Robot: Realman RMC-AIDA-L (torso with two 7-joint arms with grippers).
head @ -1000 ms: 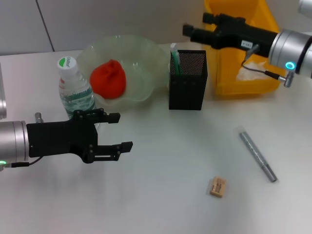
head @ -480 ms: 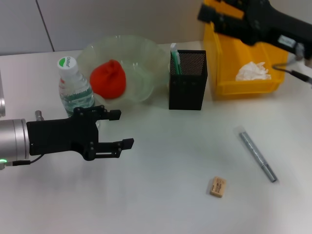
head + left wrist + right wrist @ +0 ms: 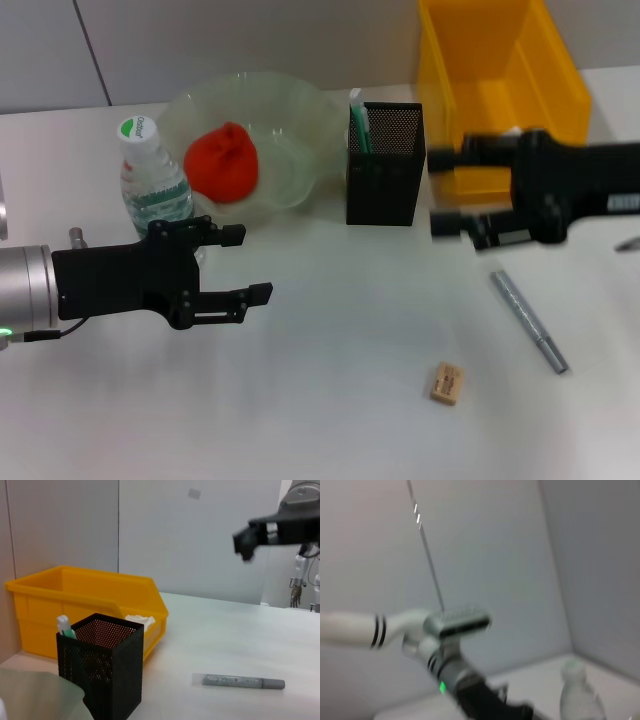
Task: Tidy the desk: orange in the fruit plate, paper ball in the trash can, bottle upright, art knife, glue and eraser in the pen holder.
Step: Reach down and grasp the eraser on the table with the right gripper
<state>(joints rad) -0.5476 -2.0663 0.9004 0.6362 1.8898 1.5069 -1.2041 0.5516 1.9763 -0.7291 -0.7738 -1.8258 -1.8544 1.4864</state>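
left gripper [image 3: 245, 267] parted, right gripper [image 3: 441, 190] parted

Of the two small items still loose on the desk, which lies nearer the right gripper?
The grey art knife, lying just below the right gripper. The tan eraser sits farther toward the desk's front edge, left of the knife.
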